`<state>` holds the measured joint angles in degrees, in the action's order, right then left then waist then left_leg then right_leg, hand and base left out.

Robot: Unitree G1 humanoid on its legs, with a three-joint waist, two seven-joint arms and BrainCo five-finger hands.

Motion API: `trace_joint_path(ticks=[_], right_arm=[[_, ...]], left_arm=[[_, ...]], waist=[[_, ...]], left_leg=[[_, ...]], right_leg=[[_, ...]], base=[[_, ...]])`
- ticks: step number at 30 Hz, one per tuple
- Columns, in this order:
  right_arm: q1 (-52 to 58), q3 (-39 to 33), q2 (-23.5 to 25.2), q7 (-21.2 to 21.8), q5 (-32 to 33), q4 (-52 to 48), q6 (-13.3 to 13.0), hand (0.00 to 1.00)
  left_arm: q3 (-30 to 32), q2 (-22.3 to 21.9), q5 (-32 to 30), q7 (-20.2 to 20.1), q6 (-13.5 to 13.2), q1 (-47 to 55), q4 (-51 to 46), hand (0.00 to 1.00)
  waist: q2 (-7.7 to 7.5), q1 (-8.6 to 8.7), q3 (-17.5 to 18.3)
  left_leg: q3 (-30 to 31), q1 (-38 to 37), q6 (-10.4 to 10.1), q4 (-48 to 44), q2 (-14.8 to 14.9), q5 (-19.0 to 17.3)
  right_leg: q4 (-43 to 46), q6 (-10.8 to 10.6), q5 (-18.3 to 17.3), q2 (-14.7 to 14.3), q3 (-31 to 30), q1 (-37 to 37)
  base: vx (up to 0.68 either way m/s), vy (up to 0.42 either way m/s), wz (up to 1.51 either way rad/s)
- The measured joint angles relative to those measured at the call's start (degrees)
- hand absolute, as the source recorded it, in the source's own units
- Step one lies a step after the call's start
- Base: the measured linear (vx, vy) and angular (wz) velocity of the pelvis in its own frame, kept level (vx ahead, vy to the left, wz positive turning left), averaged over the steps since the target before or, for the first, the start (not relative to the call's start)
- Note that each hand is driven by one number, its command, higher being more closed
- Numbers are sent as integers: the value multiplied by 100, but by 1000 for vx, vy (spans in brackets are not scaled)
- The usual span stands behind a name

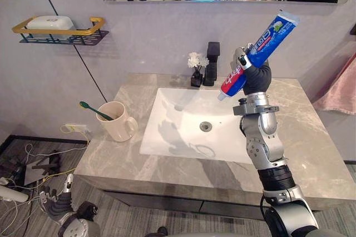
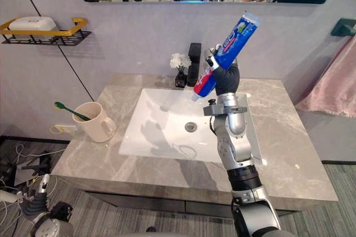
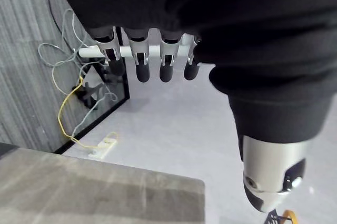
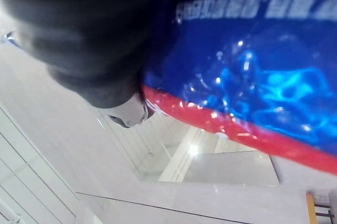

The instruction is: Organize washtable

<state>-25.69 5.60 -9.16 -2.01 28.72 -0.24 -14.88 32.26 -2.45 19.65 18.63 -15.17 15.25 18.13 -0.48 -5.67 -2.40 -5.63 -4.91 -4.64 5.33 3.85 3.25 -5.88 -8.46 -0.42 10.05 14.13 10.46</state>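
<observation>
Toothpaste tube (image 1: 258, 52): blue and red, up in the air over the sink, tilted, with its cap end pointing down. It is not put away yet.
Left hand (image 1: 58, 206): held up off the front left corner of the table, well above the floor. Its fingers (image 3: 142, 63) are straight, a little apart, and hold nothing.
Right hand (image 1: 255, 77): lifted high, with its fingers wrapped tight round the middle of the tube.
Washtable (image 1: 311, 137): grey stone top. The part by the right arm is bare.
Cup (image 1: 114, 121): cream, stands on the left side of the table, well apart from the tube.
Toothbrush (image 1: 95, 111): green, already sits in the cup, leaning to the left.
Sink (image 1: 178, 131): white, with nothing in it.
Tap (image 1: 211, 63): black, at the back, with a small pot of white flowers (image 1: 196, 60) just beside it.
Done so far: I think the brush is tidy and the tube is picked up.
Left to do: I think the tube needs a home, maybe the cup.
</observation>
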Motion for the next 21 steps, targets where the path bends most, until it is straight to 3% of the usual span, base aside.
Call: trace_joint_path(ticks=[12,15,17,19,21], right_arm=[[14,421,151,230,118,190,30,100],[-14,538,87,232,119,216,36,100],[-918,557,-528,247,159,367,348,100],[-1015,381,-968,347,622,-129,186,100],[-314,-19,-822,452,1047,-1260,-87,100]], left_arm=[[97,-38,-2,-390,137,9,1232,0],[-201,54,-4,-499,148,39,1613,0],[-297,73,-11,-602,210,113,1747,0],[-268,97,-7,-612,229,157,1826,0],[-259,102,-7,-604,250,217,2050,0]], waist=[[-115,8,-25],[-149,-5,-9],[-191,22,-8],[-194,-86,-8],[-299,-108,61]], left_leg=[[33,69,2,0,-7,2],[114,118,-1,0,-7,20],[116,91,0,-2,-3,38],[105,89,-3,-2,-3,29],[125,94,-1,-1,-23,22]], right_leg=[[18,-4,-3,6,37,-43],[20,-5,-2,2,152,-38],[20,-12,-2,3,166,-5],[20,-16,-5,-3,188,1],[22,-28,-16,8,262,23]], base=[[0,0,1],[-5,-6,12],[-28,-18,6],[-18,-13,5],[7,-15,6]])
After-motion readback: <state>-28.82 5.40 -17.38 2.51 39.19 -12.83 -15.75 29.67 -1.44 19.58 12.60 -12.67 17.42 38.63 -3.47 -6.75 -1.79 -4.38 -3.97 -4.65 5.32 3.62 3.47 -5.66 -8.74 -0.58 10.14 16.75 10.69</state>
